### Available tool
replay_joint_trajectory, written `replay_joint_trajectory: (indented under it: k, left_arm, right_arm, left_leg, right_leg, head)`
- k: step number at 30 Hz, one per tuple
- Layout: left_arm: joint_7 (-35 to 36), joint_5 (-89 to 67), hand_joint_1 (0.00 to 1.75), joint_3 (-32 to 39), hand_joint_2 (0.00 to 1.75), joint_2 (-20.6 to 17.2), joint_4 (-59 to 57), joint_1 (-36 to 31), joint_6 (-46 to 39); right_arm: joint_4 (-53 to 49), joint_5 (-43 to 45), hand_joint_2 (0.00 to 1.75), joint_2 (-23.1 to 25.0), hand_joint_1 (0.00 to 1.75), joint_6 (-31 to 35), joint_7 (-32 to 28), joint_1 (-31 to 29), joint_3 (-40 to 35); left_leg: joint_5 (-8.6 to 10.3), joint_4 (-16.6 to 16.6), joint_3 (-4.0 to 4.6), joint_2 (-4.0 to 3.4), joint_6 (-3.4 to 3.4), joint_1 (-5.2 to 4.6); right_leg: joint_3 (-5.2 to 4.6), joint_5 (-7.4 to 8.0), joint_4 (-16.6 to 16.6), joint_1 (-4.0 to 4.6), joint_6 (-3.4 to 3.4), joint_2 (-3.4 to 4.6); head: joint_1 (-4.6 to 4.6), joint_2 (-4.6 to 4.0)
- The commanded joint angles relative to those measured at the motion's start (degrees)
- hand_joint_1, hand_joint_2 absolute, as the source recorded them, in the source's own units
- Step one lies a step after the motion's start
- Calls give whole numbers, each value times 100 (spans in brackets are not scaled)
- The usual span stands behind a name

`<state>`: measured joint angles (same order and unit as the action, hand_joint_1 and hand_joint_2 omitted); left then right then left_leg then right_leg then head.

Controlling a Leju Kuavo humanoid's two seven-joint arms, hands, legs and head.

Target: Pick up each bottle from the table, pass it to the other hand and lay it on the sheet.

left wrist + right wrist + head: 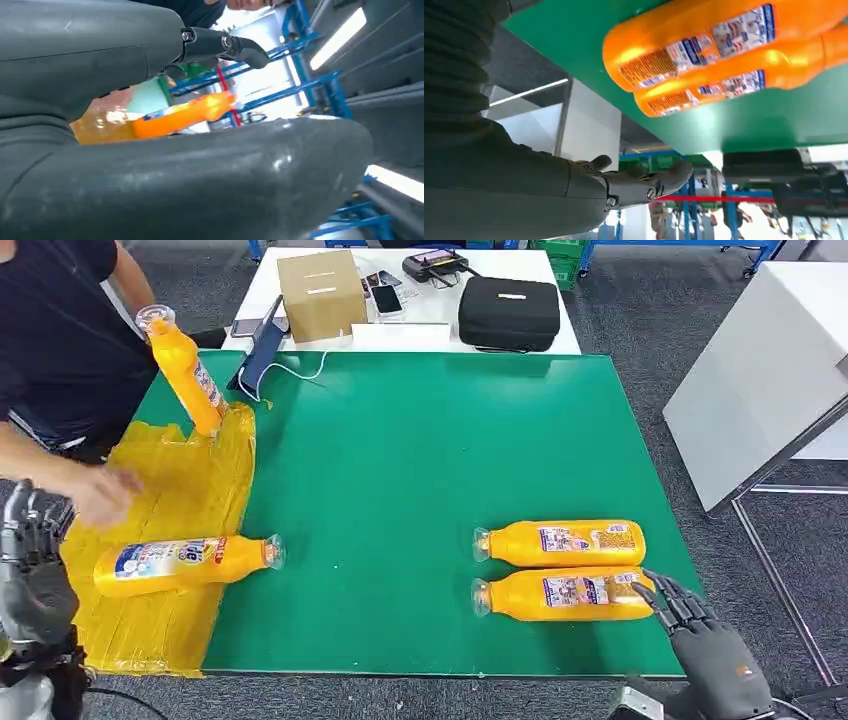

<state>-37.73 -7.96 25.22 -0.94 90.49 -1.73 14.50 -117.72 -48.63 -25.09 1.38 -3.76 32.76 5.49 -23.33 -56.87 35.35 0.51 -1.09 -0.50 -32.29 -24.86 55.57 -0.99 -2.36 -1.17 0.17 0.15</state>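
1. Right hand (705,635), fingers spread and holding nothing, hovers over the base of the nearer lying orange plastic bottle (562,594) on the green table mat (420,470)
2. Left hand (30,570) released beside the yellow sheet (170,490)
3. Risk: a nudge could roll the bottle into its neighbour (560,542)

Green tabletop (400,490). Yellow sheet (165,510) spread over left edge, one orange bottle (185,562) lying on it, cap overhanging onto green. Two more orange bottles, far one (560,542) and near one (565,595), lying side by side near right front corner, caps pointing left.
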Motion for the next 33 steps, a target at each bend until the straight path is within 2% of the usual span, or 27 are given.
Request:
replay_joint_trajectory:
  k: [1,33]
  left_arm:
    - [57,198,0,341,0,426,-91,-276,289]
    - [57,198,0,350,0,420,-93,-263,289]
  right_arm:
    - [296,14,175,-61,0,-80,107,51,-127]
    - [294,14,175,-61,0,-80,108,49,-126]
  left_leg:
    - [-9,0,-20,3,10,11]
    - [-7,0,-17,1,10,10]
  right_leg:
    - [29,-7,-10,11,11,2]
    - [24,-6,-9,10,9,2]
  head:
    - [2,0]
    - [0,0]
